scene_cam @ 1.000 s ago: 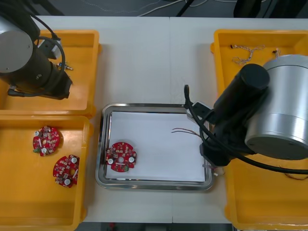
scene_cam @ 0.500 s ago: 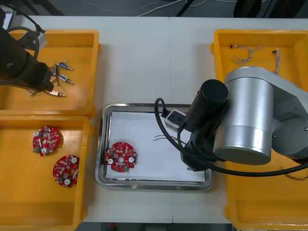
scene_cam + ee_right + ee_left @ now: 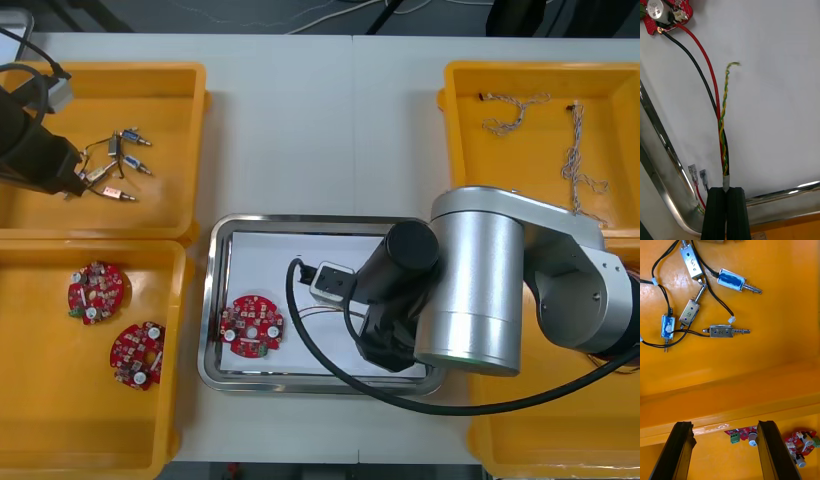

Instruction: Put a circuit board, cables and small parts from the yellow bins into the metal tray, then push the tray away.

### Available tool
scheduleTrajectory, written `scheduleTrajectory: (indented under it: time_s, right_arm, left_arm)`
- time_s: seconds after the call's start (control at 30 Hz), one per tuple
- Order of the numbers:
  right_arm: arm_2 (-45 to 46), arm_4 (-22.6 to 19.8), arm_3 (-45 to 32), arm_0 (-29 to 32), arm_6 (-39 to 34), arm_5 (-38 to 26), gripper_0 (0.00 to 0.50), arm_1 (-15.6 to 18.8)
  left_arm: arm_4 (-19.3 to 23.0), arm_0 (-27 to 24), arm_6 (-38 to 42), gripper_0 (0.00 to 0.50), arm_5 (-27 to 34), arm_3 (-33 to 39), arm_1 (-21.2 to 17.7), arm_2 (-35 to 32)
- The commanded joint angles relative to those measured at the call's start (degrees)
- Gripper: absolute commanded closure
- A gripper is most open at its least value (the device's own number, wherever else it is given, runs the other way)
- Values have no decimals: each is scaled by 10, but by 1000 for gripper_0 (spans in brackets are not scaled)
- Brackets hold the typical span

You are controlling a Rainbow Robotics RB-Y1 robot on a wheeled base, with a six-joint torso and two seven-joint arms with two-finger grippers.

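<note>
My right gripper (image 3: 726, 189) is shut on the end of a red and yellow cable (image 3: 720, 123) that also has a black strand. The cable is held above the white inside of the metal tray (image 3: 214, 300) and reaches toward a round red circuit board (image 3: 666, 13). In the front view that board (image 3: 252, 325) lies at the tray's left, and my right arm (image 3: 470, 290) covers the tray's right half. My left gripper (image 3: 724, 425) is open above the far left yellow bin (image 3: 170, 80), short of several small metal parts (image 3: 724, 331).
Two more circuit boards (image 3: 96, 290) (image 3: 137, 352) lie in the near left bin (image 3: 30, 420). Twisted cables (image 3: 515, 112) lie in the far right bin (image 3: 455, 110). Small connector ends (image 3: 696, 175) rest by the tray rim (image 3: 660, 165) next to my right fingers.
My right arm has swung left across the tray, and the cable with it. The left arm has drawn back to the left, uncovering the small metal parts.
</note>
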State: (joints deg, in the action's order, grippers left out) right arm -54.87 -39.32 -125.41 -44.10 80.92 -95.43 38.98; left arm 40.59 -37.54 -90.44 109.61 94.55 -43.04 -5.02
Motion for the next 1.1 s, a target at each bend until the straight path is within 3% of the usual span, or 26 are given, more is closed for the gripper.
scheduleTrajectory:
  time_s: [0.03, 0.27, 0.97, 1.07, 1.1]
  right_arm:
    - [-34, 17, 5, -24, 85, 29, 500, 4]
    - [-62, 20, 10, -24, 154, 53, 500, 16]
    - [-125, 45, 93, -24, 162, 130, 500, -4]
    - [-125, 47, 95, -24, 160, 128, 426, -7]
    - [-125, 48, 95, -24, 160, 127, 363, -8]
  left_arm:
    - [-10, -38, -76, 0, 4, -25, -23, -10]
    - [-27, -65, -145, 0, -8, -87, -23, -8]
    - [-89, -84, -243, 0, -149, -192, -2, -10]
    - [-97, -83, -247, 0, -164, -193, 7, -10]
    - [-102, -83, -248, 0, -167, -194, 9, -10]
